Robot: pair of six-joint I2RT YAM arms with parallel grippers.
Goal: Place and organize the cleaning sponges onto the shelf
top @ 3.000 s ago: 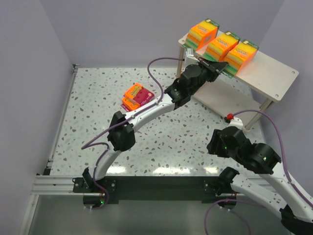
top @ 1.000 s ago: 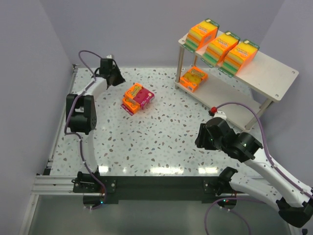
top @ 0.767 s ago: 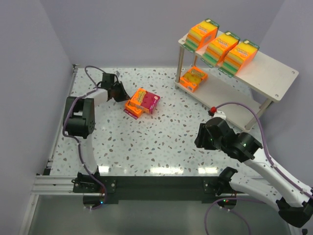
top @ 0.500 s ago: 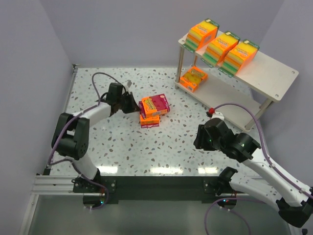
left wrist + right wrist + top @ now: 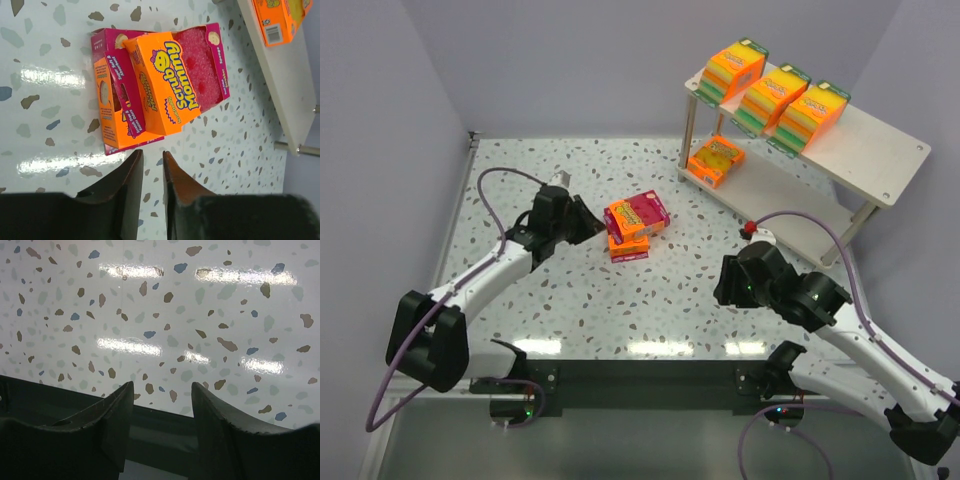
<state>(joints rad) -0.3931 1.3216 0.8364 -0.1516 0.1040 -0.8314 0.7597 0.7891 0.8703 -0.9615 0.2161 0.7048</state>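
Seen from above, the shelf (image 5: 880,165) fills the 2 o'clock corner. Its top board carries three thick orange packs (image 5: 773,93) in a row, and its lower board has one flat pack (image 5: 716,160) at the left end. A stack of two flat packs (image 5: 636,226) lies mid-counter (image 5: 650,310) with open speckled surface all round. The left claw (image 5: 588,222) sits just at its 9 o'clock. The right claw (image 5: 723,285) hangs toward 4 o'clock, well apart.

In the left wrist view, that claw (image 5: 152,172) at 6 o'clock is nearly pressed together, with only a thin slit, and pinches nothing. Just beyond it, the upper pack (image 5: 175,82) reads "Scrub Mommy" beside a smiley face. The lower pack (image 5: 112,112) has print too fine to read. The shelf's board edge (image 5: 280,85) runs at 2 o'clock.

In the right wrist view, that claw (image 5: 162,412) is spread over bare counter (image 5: 165,315), with a black rail (image 5: 165,422) at 6 o'clock.
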